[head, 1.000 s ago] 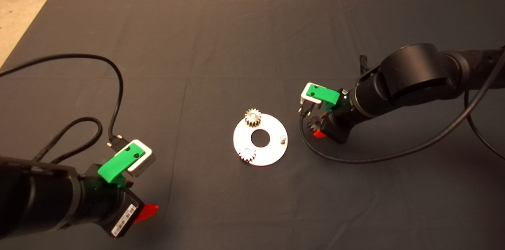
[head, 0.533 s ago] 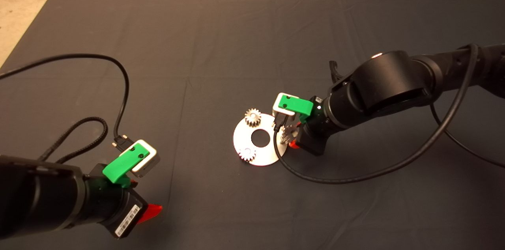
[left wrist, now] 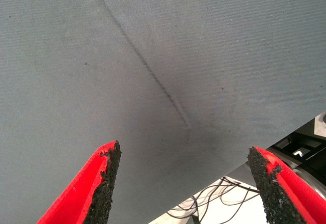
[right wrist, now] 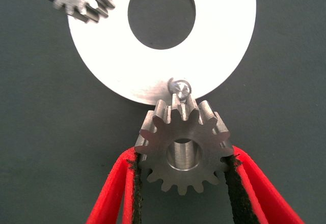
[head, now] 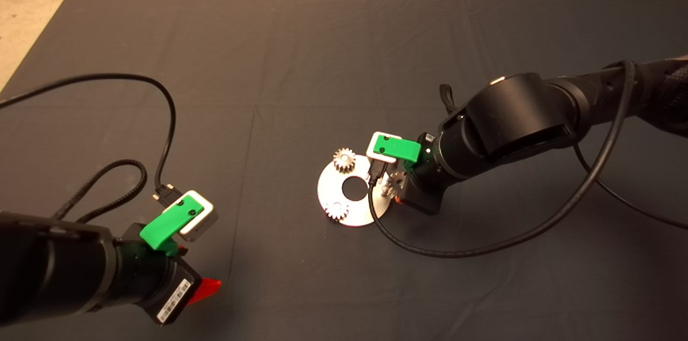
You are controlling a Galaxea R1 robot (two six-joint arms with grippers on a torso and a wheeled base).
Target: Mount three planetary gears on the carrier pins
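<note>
Start with the dark mat (head: 301, 50), and on it our landmark, the flat silver carrier plate (head: 330, 190) with its central hole. The right arm reaches in from beyond the plate's right side, and the right gripper (right wrist: 182, 169) hangs at that edge of the plate, its two red fingers clamped on opposite flanks of the third gear (right wrist: 183, 147). The left gripper (left wrist: 186, 180) sits parked well away from the plate on the other side, fingers spread wide over bare mat, nothing between them.

Now the small stuff. Two gears are already on the plate: one at its far rim (head: 344, 160), one at its near-left rim (head: 336, 210). In the right wrist view the last free pin (right wrist: 180, 87) stands at the plate's edge, just past the held gear's teeth, so bore and pin don't look lined up yet.

How will that gear handle? Solid metal, I'd say: stiff, dense for its size, nothing to crush. Smooth, though, so it could twist or slip. The toothed flanks are the place to hold it, pads biting into the teeth and the centre hole left open for the pin. It reads as tilted, and it likely needs to go level over that pin or it may jam
</note>
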